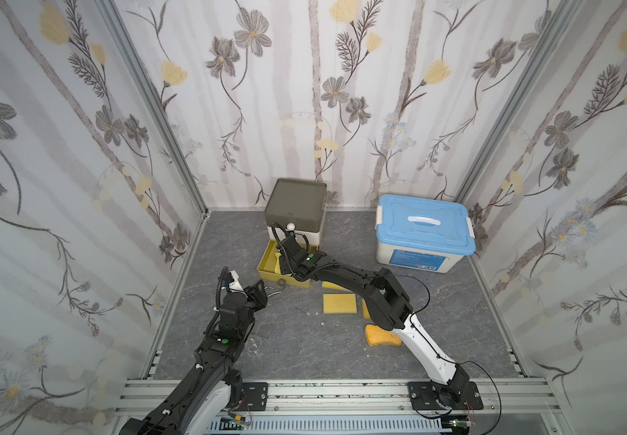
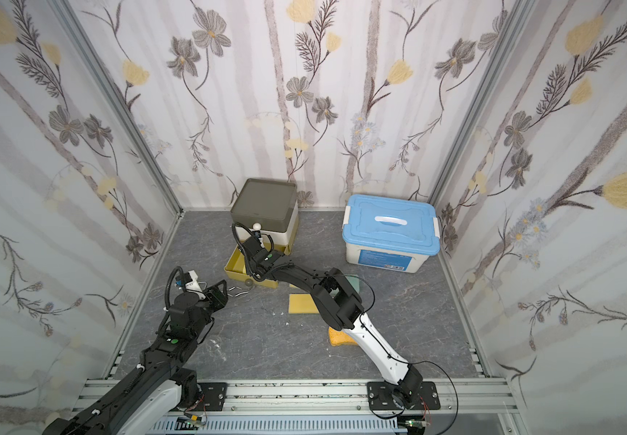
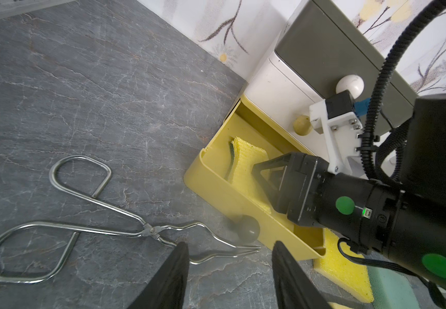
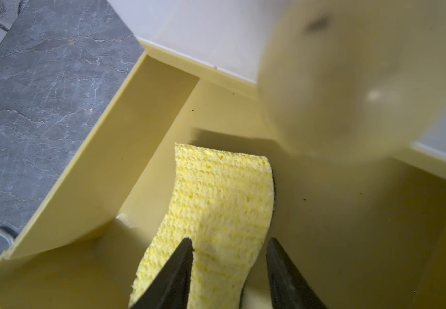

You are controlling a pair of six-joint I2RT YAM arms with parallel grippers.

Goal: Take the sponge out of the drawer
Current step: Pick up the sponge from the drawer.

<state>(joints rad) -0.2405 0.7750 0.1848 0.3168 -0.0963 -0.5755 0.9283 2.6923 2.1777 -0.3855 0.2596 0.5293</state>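
Sponge (image 4: 216, 203): bent upright in drawer (image 4: 96, 160), near its left wall.
Right gripper (image 4: 229, 240): we are not pinching sponge, jaws open.
Left gripper (image 3: 230, 244): jaws apart, empty.
Care: we are aiming to lift clear of knob (image 4: 350, 80).

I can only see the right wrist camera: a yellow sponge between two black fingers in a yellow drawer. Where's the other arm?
Observer: The left gripper is open and empty, near the drawer's front knob.
Operator: Are any sponges out already?
Observer: Yes. A flat yellow sponge and an orange sponge lie on the table.
Operator: What else is there?
Observer: A white box with a shut blue lid, by the back wall.
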